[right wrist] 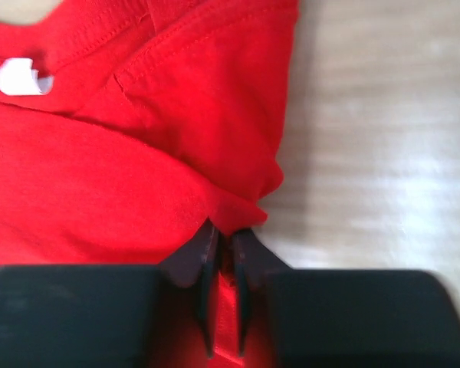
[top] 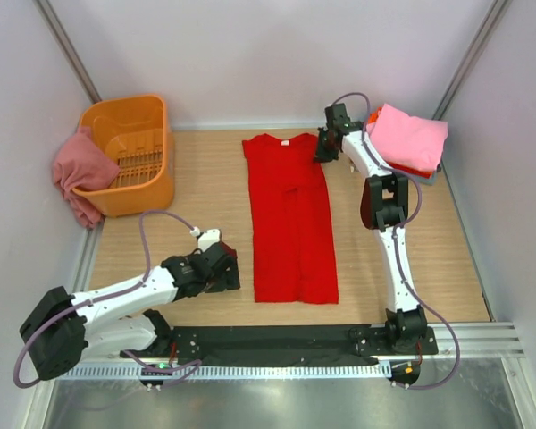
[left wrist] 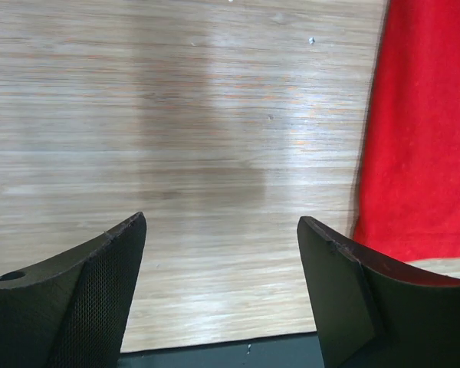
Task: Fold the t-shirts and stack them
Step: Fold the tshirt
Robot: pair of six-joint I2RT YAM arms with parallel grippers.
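Note:
A bright red t-shirt (top: 290, 219) lies in a long narrow strip down the middle of the table, collar at the far end. My right gripper (top: 324, 146) is at its far right shoulder, shut on a pinch of the red cloth (right wrist: 238, 218). My left gripper (top: 225, 273) is open and empty, low over bare wood just left of the shirt's near hem (left wrist: 422, 153). A light pink shirt (top: 408, 136) lies folded at the far right on top of an orange-red one (top: 411, 169). A dusty rose shirt (top: 79, 170) hangs over the basket's left side.
An orange slotted plastic basket (top: 152, 179) stands at the far left. A black mat strip (top: 277, 344) runs along the near edge between the arm bases. White walls close in on both sides.

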